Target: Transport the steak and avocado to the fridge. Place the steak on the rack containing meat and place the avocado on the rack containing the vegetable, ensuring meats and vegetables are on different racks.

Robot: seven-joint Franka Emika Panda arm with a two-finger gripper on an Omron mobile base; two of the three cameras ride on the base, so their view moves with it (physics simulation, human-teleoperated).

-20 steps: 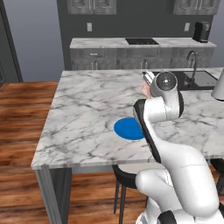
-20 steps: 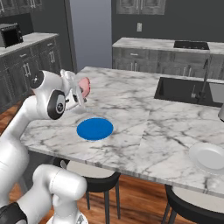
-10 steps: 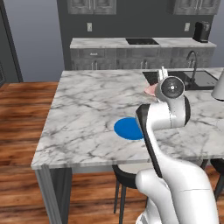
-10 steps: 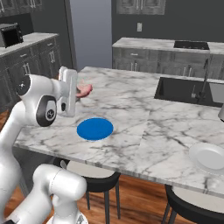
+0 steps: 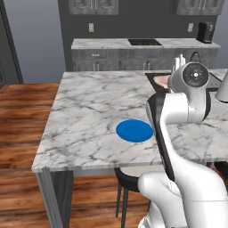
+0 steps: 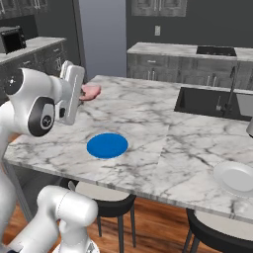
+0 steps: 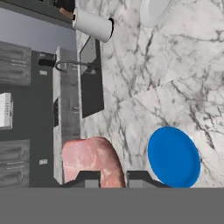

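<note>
Steak point(image 7: 94, 162) is pinched by one edge in my closed pincer point(image 7: 114, 177), lifted above the marble worktop point(image 6: 163, 133), so a fast swing toward the fridge might let the floppy slab slip out.

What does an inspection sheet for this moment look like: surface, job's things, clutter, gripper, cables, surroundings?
Surface: marble island counter, with a sink set in it.
Job's things: steak held clear of the counter; avocado and fridge not seen.
Clutter: blue plate, white plate, paper towel roll.
Gripper: gripper shut on the steak, raised above the counter.
Cables: nothing seen.
Surroundings: dark cabinets, back counter with cooktop, wooden floor, stools under the island.
</note>
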